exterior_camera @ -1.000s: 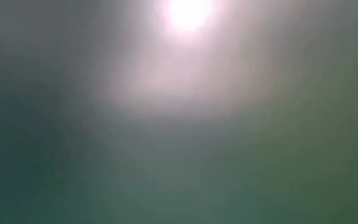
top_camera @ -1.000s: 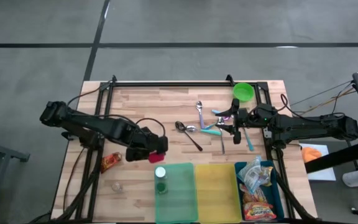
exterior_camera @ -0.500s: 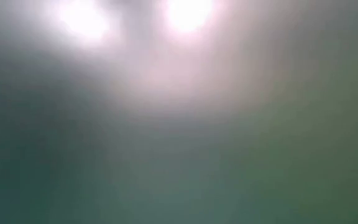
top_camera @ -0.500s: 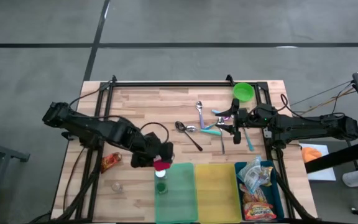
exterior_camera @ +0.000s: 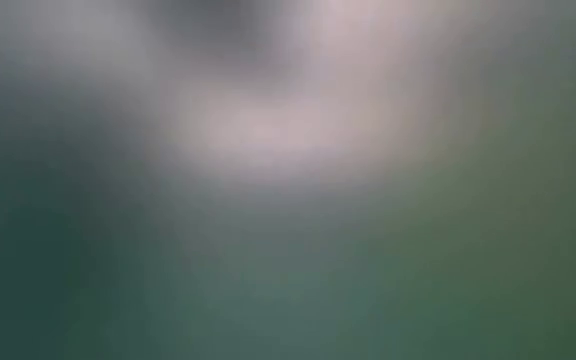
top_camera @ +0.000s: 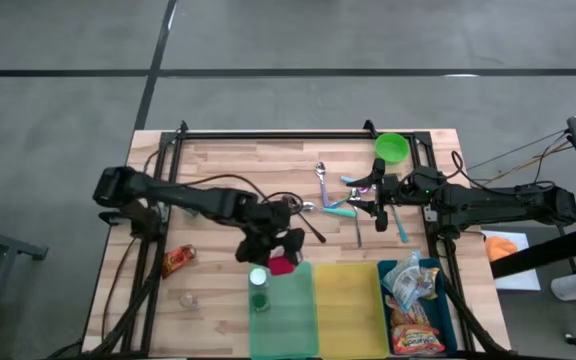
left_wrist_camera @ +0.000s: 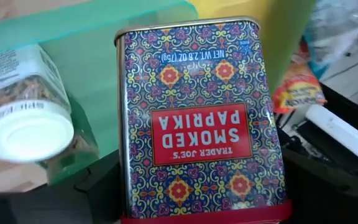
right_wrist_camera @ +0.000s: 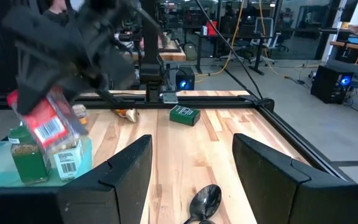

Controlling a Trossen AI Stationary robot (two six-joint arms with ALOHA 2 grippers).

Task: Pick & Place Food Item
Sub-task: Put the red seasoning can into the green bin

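A: Paprika tin (left_wrist_camera: 202,118), labelled smoked paprika, clamped between the fingers of the left gripper (top_camera: 274,254). Where does it sit?

B: In the high view it hangs at the far edge of the green bin (top_camera: 286,300), just beside the spice jar (top_camera: 258,290) with the white lid that stands at the bin's left edge. The left wrist view shows the tin's patterned face filling the frame, the jar to one side and green plastic behind it.

A: What has changed over the last second?

B: The left arm has swung from the open worktop (top_camera: 228,170), near the small orange packet (top_camera: 178,260), across to the bin's rim. The tin travelled with it, held throughout.

A: Meaning for the task?

B: Transport appears nearly complete. What remains, by judgement, is to carry the tin a little further over the bin's floor, lower it and release it without knocking the jar over.

A: And the other arm?

B: The right gripper (top_camera: 370,196) waits over the cutlery beside the green bowl (top_camera: 392,147), its fingers apart and holding nothing. Its wrist view looks across a spoon (right_wrist_camera: 205,200) toward the left arm and the tin. The low view shows nothing readable.
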